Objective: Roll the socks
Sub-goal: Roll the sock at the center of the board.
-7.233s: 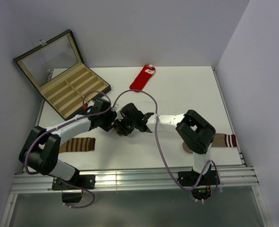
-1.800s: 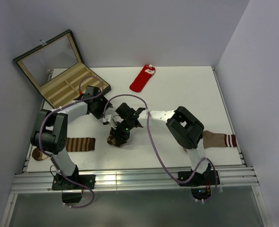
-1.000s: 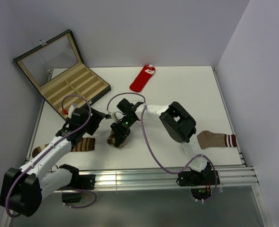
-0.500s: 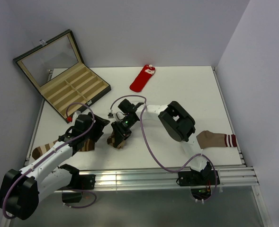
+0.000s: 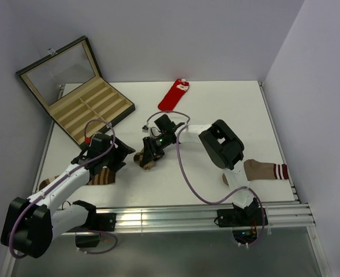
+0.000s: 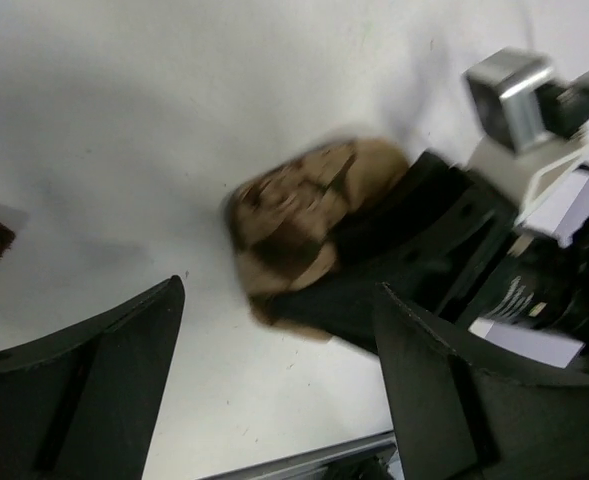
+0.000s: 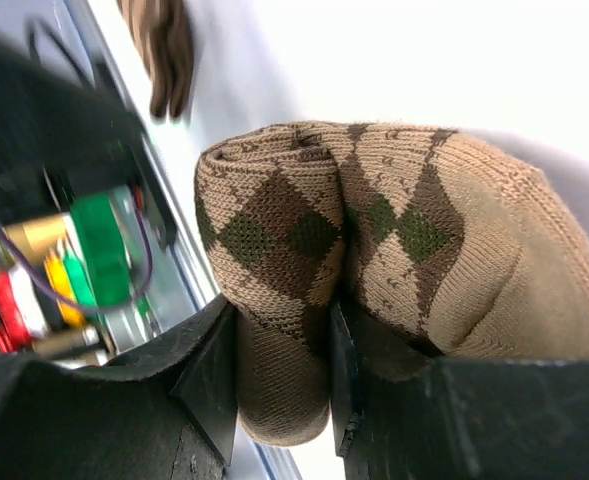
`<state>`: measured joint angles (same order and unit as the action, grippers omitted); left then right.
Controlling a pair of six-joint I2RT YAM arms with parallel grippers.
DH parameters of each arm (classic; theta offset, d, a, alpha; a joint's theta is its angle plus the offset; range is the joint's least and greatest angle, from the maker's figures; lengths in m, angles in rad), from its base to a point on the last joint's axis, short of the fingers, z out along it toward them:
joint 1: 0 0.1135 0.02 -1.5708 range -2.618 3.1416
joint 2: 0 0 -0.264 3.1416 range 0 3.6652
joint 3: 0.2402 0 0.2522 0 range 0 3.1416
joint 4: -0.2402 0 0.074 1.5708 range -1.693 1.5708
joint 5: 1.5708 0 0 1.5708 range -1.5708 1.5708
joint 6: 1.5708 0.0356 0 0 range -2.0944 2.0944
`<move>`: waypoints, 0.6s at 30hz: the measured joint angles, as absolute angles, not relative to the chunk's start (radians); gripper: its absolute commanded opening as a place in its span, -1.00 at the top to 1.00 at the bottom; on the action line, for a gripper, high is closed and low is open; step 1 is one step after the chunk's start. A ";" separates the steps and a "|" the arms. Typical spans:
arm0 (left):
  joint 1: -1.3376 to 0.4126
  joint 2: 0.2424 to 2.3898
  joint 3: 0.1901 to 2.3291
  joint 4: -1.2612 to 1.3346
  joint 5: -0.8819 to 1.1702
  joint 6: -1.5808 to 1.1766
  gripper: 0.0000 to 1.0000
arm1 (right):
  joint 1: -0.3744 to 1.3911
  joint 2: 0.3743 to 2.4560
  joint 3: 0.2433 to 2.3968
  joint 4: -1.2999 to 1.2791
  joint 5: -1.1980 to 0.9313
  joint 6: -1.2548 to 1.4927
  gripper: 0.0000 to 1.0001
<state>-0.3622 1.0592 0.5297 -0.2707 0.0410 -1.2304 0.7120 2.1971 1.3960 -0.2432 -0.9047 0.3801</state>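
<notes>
While the right gripper [image 7: 282, 365] pinches a fold of the tan-and-dark-brown argyle sock [image 7: 374, 250], its jaws nearly closed with knit squeezed between them, the sock sits bunched into a thick wad left of the middle of the white bench [image 5: 227, 104], somewhat nearer the near edge than the far one. Whether the wad rests on the surface or hangs just above it cannot be told. The left gripper [image 6: 274, 380] faces it from the left-edge side, jaws spread wide and holding nothing, with the wad just beyond its fingertips [image 6: 159, 310]. The bright red sock with a white cuff [image 5: 174, 95] lies flat and unrolled at the middle of the far edge, well apart from both arms.

The argyle sock looks light, soft and springy. A half-made roll like this will probably loosen once the pinch lets go, though the knit should grip rather than slip. The best hold is likely across the full thickness of the roll, over its loose outer layer, leaving the cuff free for the empty gripper to stretch around it. A brown-and-cream ring-striped sock [image 5: 103, 176] lies beneath the left arm toward the near-left corner and could be caught by mistake.
</notes>
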 measured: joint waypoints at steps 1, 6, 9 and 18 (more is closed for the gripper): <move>-0.365 1.069 0.530 -0.268 0.052 -1.230 -0.63 | 0.697 2.194 1.386 -0.213 -0.898 0.402 1.00; -0.398 1.177 0.530 -0.213 0.112 -1.216 -0.63 | 0.634 2.190 1.362 -0.108 -0.871 0.484 1.00; -0.405 1.245 0.529 -0.168 0.139 -1.216 -0.62 | 0.623 2.190 1.356 -0.059 -0.850 0.503 1.00; -0.405 1.301 0.525 0.019 0.133 -1.240 -0.60 | 0.622 2.185 1.320 0.021 -0.853 0.524 1.00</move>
